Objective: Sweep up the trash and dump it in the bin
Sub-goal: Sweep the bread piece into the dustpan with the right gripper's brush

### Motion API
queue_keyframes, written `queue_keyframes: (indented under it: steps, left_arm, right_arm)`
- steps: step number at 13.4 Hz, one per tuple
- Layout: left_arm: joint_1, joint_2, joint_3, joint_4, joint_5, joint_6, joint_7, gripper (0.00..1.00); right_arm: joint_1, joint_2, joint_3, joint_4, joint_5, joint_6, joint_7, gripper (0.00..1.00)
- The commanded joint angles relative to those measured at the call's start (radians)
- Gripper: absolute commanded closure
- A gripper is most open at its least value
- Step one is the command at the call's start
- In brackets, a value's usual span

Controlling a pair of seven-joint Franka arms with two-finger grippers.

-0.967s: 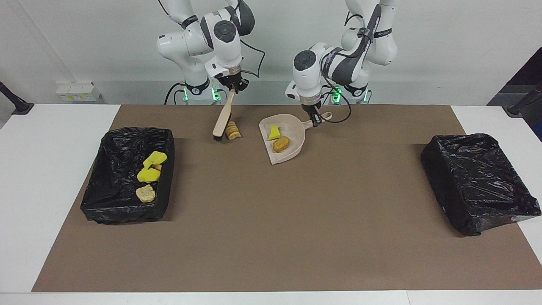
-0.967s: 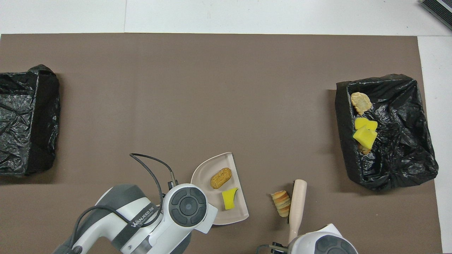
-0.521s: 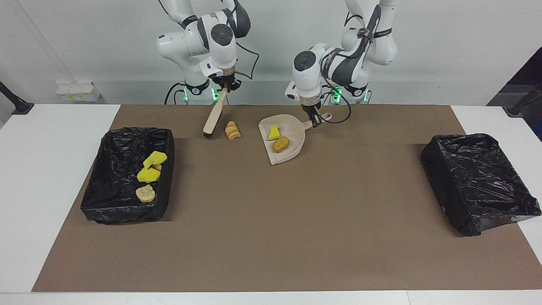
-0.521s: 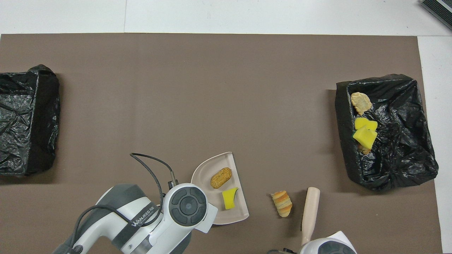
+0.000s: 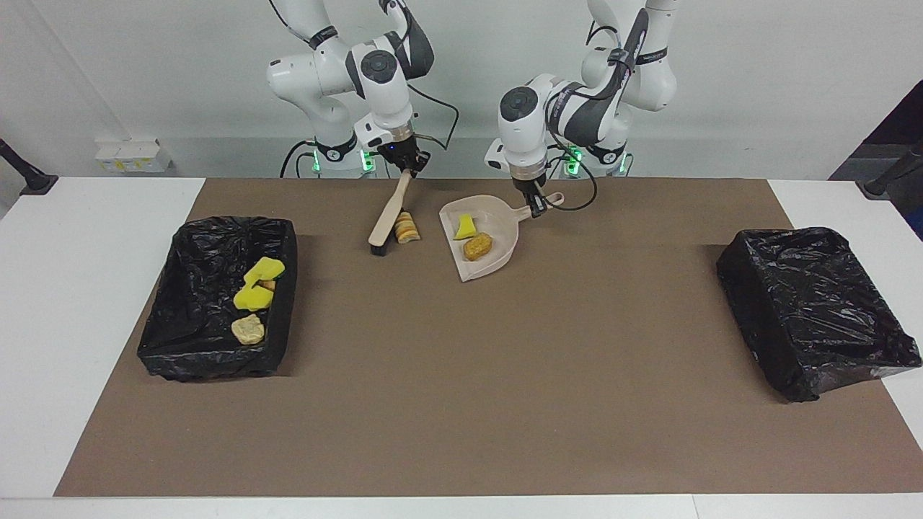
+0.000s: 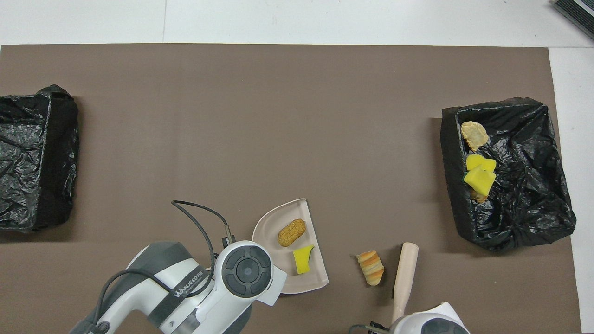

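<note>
One scrap is left loose on the tabletop (image 5: pixel 505 432), near the edge by the robots: the striped roll (image 5: pixel 407 227), its long axis running toward and away from you. Your dustpan (image 5: pixel 497 249), clamped at its handle by the left gripper (image 5: pixel 537 209), holds two scraps, mouth facing the roll. The brush (image 5: pixel 386 220), gripped by the right gripper (image 5: pixel 407 164), touches the roll's bin-ward side. Judgement: sweep toward the pan.
</note>
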Motion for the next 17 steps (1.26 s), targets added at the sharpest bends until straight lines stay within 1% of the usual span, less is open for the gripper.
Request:
queue_keyframes:
  steps: [1,3,4,6,7,9,12,14,17]
  left_arm:
    - [-0.017,-0.016,0.005,-0.015,0.005,-0.018,0.007,1.0]
    - [-0.015,-0.013,0.005,-0.015,0.005,-0.001,0.007,1.0]
    - [-0.014,-0.01,0.005,-0.015,0.005,0.008,0.007,1.0]
    - [-0.003,-0.005,0.005,-0.015,0.005,0.049,0.032,1.0]
    - [0.009,-0.003,0.005,-0.017,0.005,0.074,0.068,1.0]
    - [0.057,0.015,0.005,-0.02,0.005,0.127,0.108,1.0]
    - [0.112,0.033,0.005,-0.018,0.003,0.177,0.175,1.0]
    - [0.146,0.047,0.005,-0.014,-0.003,0.204,0.194,1.0]
    - [0.161,0.063,0.005,0.02,-0.009,0.186,0.223,1.0]
  right_arm:
    - [-0.002,0.194,0.011,0.146,0.047,0.067,0.022,1.0]
    - [0.001,0.271,0.022,0.207,0.045,0.141,0.024,1.0]
    - [0.001,0.286,0.052,0.223,0.045,0.168,0.015,1.0]
    - [0.018,0.277,0.112,0.235,0.047,0.165,0.005,1.0]
    - [0.027,0.259,0.141,0.237,0.047,0.157,0.007,1.0]
    - [0.029,0.239,0.178,0.237,0.047,0.151,0.002,1.0]
    - [0.031,0.218,0.18,0.235,0.045,0.143,-0.066,1.0]
    - [0.029,0.196,0.174,0.235,0.045,0.091,-0.123,1.0]
    - [0.021,0.168,0.16,0.237,0.044,0.064,-0.169,1.0]
